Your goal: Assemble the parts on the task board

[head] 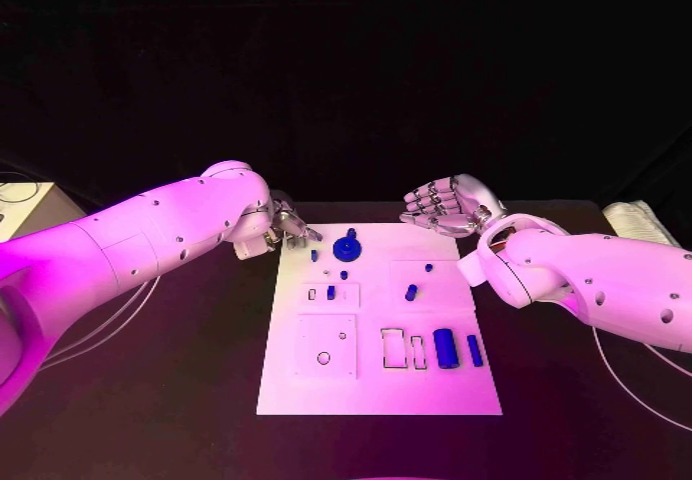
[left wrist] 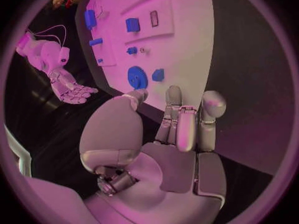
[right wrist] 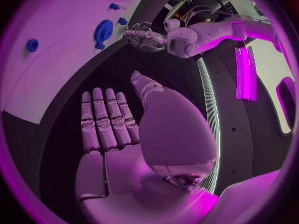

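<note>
left hand (head: pixel 283 226) partly open and holding nothing, just off the far left corner of the task board (head: pixel 378 390), likely ready to reach the round blue part (head: pixel 346 247) near that far edge. right hand (head: pixel 447 207) partly open too, waiting past the far right corner.

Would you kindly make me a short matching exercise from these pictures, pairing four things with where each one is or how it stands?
Things
1. left hand
2. right hand
3. round blue part
4. two upright blue parts

Places or states
A. on the task board, near its far edge
B. open, off the board's far right corner
C. side by side on the board's near right area
D. open, at the board's far left corner

Pairs: 1-D, 2-B, 3-A, 4-C
</note>
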You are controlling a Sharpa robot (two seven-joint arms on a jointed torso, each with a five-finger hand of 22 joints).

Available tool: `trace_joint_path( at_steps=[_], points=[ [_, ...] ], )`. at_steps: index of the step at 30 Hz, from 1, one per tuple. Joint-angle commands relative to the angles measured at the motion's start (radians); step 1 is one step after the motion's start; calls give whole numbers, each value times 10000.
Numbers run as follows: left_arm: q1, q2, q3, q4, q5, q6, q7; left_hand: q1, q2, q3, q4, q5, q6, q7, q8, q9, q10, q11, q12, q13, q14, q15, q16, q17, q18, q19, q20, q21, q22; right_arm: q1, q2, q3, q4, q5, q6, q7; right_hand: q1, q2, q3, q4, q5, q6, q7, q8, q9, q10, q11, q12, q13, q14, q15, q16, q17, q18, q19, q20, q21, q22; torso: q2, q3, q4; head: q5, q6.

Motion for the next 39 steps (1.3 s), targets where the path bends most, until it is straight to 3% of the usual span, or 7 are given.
trace_joint_path(
  at_steps=[1, 15, 23, 34, 39],
  points=[
    [-45, 97, -23, -116, 140, 462, 90, -122, -10, -52, 8, -44, 49, 40, -29, -11, 12, 63, 4, -8, 38, 5, 56, 302, 113, 64, -20, 47, 13, 11, 7, 3, 39, -63, 45, 167, -6, 85, -31, -47, -4, 76, 250, -46, -16, 71, 24, -50, -1, 62, 1, -2, -17, 65, -93, 3, 15, -13, 52, -12, -19, 4, 25],
    [-102, 149, -63, -154, 147, 630, 58, -112, 86, -141, -8, -56, 302, -44, 131, -66, 33, 0, 49, 2, 79, -35, 126, 401, 99, 119, -36, 110, 111, 21, 11, 4, 44, -72, 44, 162, -11, 86, -36, -50, -4, 77, 252, -53, -21, 73, 28, -61, -1, 47, 7, -19, -31, 62, -115, 4, 8, -30, 20, -14, 4, -59, -57],
    [-104, 118, -66, -14, 182, 662, 50, 213, 221, -127, -22, 14, 623, -191, 445, -41, 129, -129, 86, -1, 183, -142, 248, 605, 68, 227, -108, 226, 285, 21, 32, 4, 20, -73, 51, 154, -12, 87, -38, -52, -3, 79, 253, -57, -22, 75, 29, -65, -1, 42, 9, -27, -38, 61, -118, 5, 6, -37, 9, -16, -8, -54, -66],
    [-110, 82, -67, 81, 230, 411, 50, 573, 297, -71, -34, 35, 660, -270, 638, 30, 188, -204, 93, -8, 235, -208, 308, 705, 42, 308, -160, 314, 418, 21, 44, 4, 2, -75, 63, 134, -12, 89, -40, -54, -3, 81, 254, -60, -24, 79, 31, -70, -1, 38, 10, -35, -45, 59, -158, 5, 0, -52, 35, -13, -5, -70, -40],
    [-112, 67, -67, 98, 239, 286, 46, 958, 481, 61, -35, 24, 664, -327, 817, 110, 204, -255, 75, -21, 243, -253, 324, 724, 36, 315, -200, 340, 459, 21, 45, 4, -4, -75, 72, 126, -12, 89, -40, -54, -3, 81, 254, -60, -24, 79, 31, -70, -1, 38, 10, -35, -45, 59, -158, 5, 0, -52, 40, -16, -5, -84, -54]
  ],
)
